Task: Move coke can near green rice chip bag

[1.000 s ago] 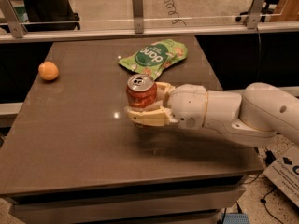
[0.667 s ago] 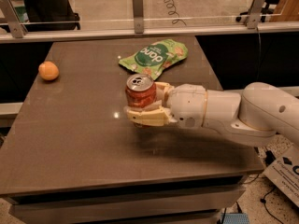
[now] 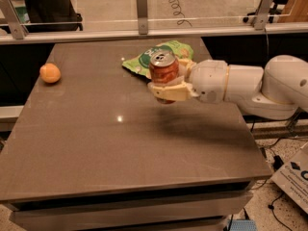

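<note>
The coke can (image 3: 163, 70) is a red-orange can with a silver top, held upright above the table. My gripper (image 3: 168, 83) reaches in from the right on a white arm and is shut on the can, its cream fingers (image 3: 166, 91) wrapped around the lower part. The green rice chip bag (image 3: 144, 57) lies flat on the table just behind the can; the can and gripper hide part of it. The can's shadow falls on the table below and to the right.
A round orange fruit (image 3: 50, 73) sits near the left edge of the brown table (image 3: 96, 143). A glass barrier with metal posts (image 3: 141, 11) runs along the far edge. Cables and a box lie on the floor at the right.
My gripper has carried the coke can up and back toward the green rice chip bag; the can now overlaps the bag's near edge. The orange and the bag have not moved.
</note>
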